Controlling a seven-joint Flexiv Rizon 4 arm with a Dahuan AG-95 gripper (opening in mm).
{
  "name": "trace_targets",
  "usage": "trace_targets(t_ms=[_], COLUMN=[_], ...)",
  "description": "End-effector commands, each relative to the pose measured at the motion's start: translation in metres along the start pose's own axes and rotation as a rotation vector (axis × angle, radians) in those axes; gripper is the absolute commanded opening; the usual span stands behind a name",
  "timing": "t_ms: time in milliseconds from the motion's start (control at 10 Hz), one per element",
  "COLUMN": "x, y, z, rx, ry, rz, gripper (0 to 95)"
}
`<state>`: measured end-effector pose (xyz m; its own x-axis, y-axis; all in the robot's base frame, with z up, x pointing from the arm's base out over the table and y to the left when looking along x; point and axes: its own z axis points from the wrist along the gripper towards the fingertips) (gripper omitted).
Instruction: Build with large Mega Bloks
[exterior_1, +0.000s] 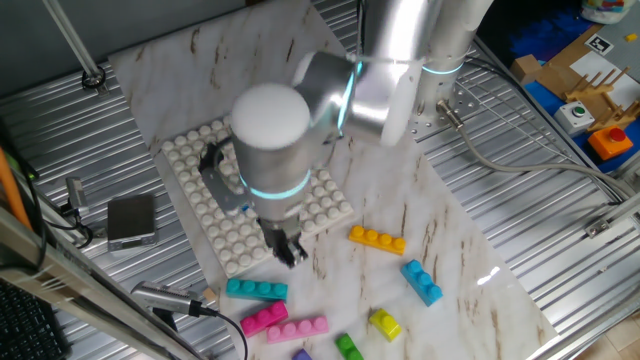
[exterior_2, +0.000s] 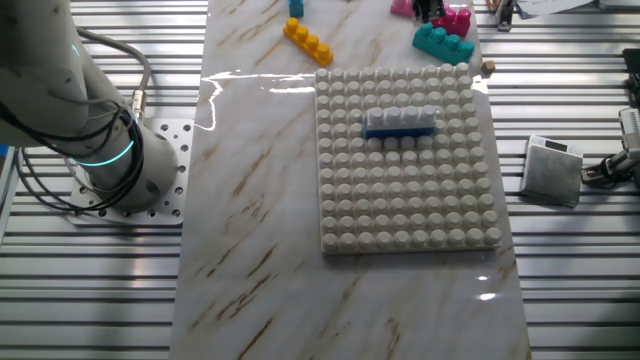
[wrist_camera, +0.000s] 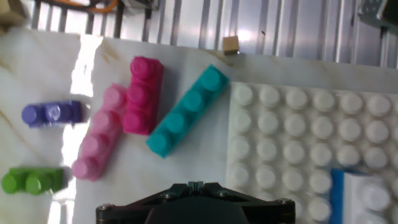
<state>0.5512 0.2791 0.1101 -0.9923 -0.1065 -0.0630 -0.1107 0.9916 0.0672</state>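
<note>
The fingers (exterior_1: 291, 250) hang just off the big white square studded baseplate (exterior_2: 400, 215), grip state not discernible, and only one white-on-blue brick stack (exterior_2: 400, 121) sits on that baseplate, while the teal (wrist_camera: 186, 111), magenta (wrist_camera: 142, 94), pale pink (wrist_camera: 99, 140) and orange (exterior_1: 377, 239) plastic bricks lie beside it unbuilt.

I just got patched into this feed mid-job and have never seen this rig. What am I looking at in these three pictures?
It is one silver robot arm with a two-finger claw. Two pictures come from fixed cameras on different sides of the marble table; the third looks down from the hand. A white studded baseplate carries a white brick on a blue brick. Loose beside it lie a teal brick, two pink bricks, and orange, blue, yellow, green and purple ones. The claw hangs by the baseplate's edge; nothing shows in it.
</note>
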Motion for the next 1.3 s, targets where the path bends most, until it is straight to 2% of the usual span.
trace_targets(t_ms=[100, 400, 900, 1300], x=[-0.001, 0.008, 0.008, 0.010], y=[0.015, 0.023, 0.023, 0.022], z=[0.006, 0.012, 0.012, 0.010], rx=[0.009, 0.014, -0.003, -0.005], ry=[-0.002, -0.006, 0.005, 0.009], rz=[0.010, -0.002, -0.032, -0.046], gripper=[0.0, 0.0, 0.0, 0.0])
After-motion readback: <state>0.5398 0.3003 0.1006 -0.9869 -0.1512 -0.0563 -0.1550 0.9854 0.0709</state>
